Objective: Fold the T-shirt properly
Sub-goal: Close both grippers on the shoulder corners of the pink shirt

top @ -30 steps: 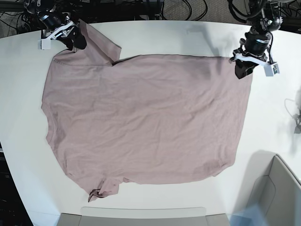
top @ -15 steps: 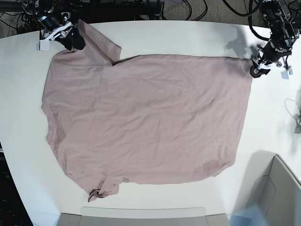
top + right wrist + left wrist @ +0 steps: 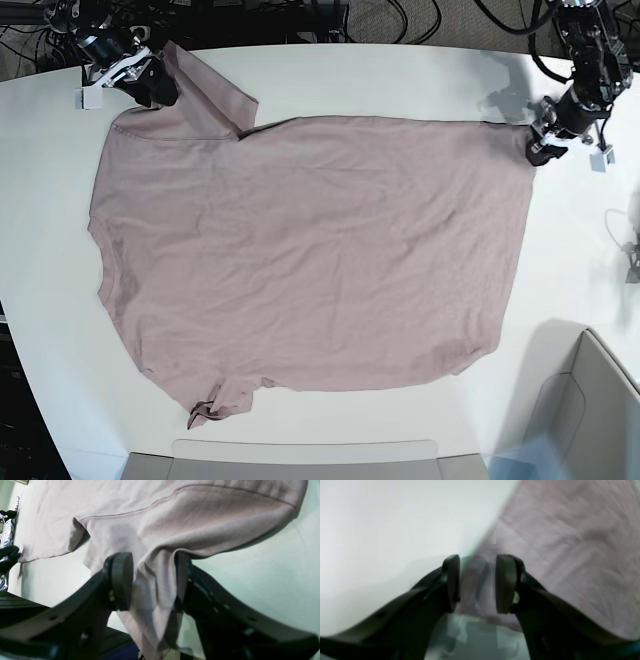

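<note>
The T-shirt [image 3: 310, 250] lies spread flat on the white table [image 3: 400, 80], covering most of its middle. It is dusty pink, thin and lightly creased. One short sleeve [image 3: 205, 95] points toward the far left corner of the table in the base view, and the other sleeve [image 3: 225, 395] lies rumpled at the near edge. The hem runs down the right side of the cloth.

The right gripper [image 3: 152, 580] sits at the far sleeve. In its wrist view the two dark pads [image 3: 122, 580] stand well apart, and a fold of the sleeve's fabric runs up between them. The cloth touches the inner face of one pad and hangs loosely beside the other, so the jaws are wide and not pressed on the cloth. The stitched seam joining the sleeve to the body curves above the gripper.

The left gripper [image 3: 476, 582] is at the far hem corner, at the right of the base view. Its wrist view is blurred, yet the two pads [image 3: 505, 582] show a clear gap between them. Pink fabric is seen through that gap and spreads away to the right, with bare table to the left. Whether the cloth lies between the pads or just below them cannot be told; nothing is pinched.

A grey bin [image 3: 590, 400] stands at the near right corner of the table, apart from the shirt.
</note>
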